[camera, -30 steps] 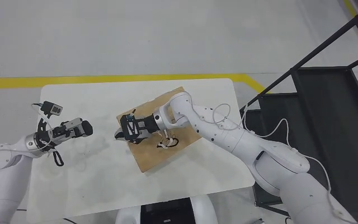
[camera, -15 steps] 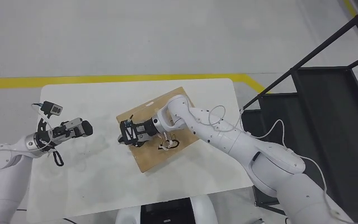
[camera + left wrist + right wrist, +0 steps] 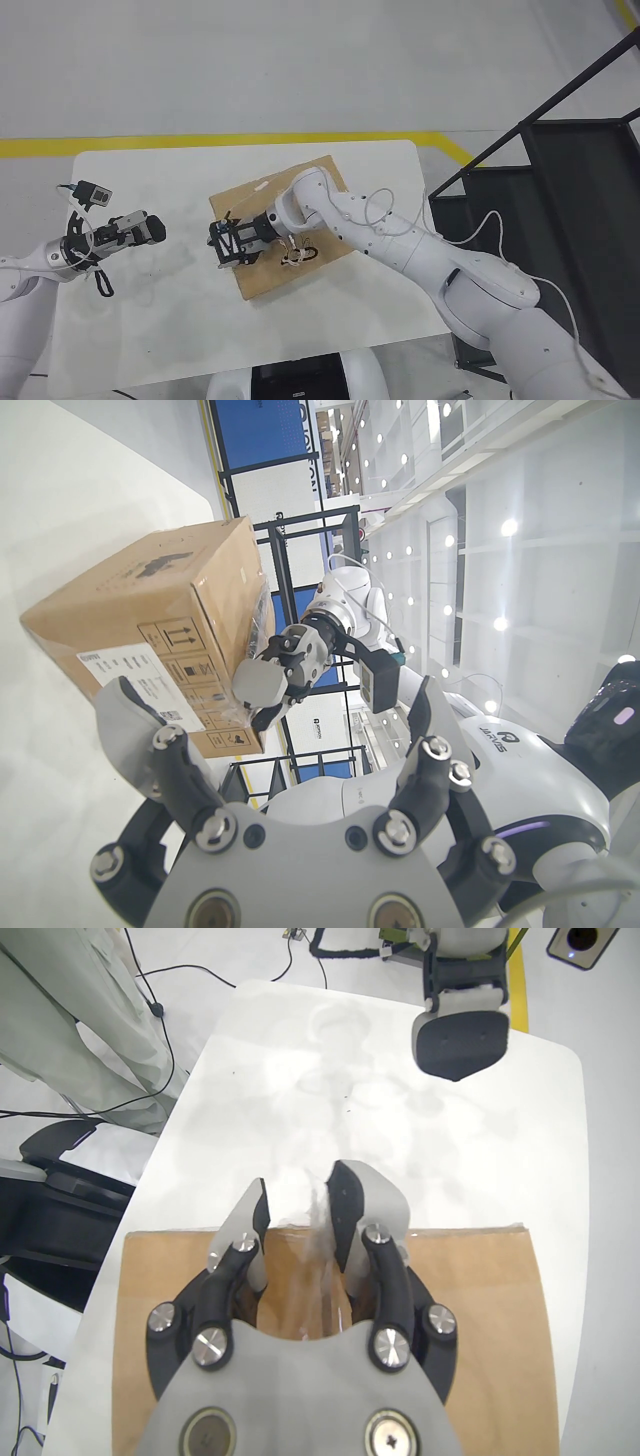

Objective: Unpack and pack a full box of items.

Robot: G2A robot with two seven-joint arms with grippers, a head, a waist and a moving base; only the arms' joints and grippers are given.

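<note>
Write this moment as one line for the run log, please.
box closed, on table | right gripper open at box edge, tape between fingers | left gripper open, empty, apart from box

cardboard box (image 3: 263,284): top partly hidden under right arm (image 3: 420,255), near end cut off in right wrist view | contents: hidden inside closed box | clear tape (image 3: 315,1215): wispy, blurred beside right gripper (image 3: 300,1184), contact cannot be told

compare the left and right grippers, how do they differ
The left gripper hangs over bare table, apart from the box; the right gripper sits at the box's top edge. Left fingers spread wide and empty; right fingers narrower, with clear tape between them. Both are open.
</note>
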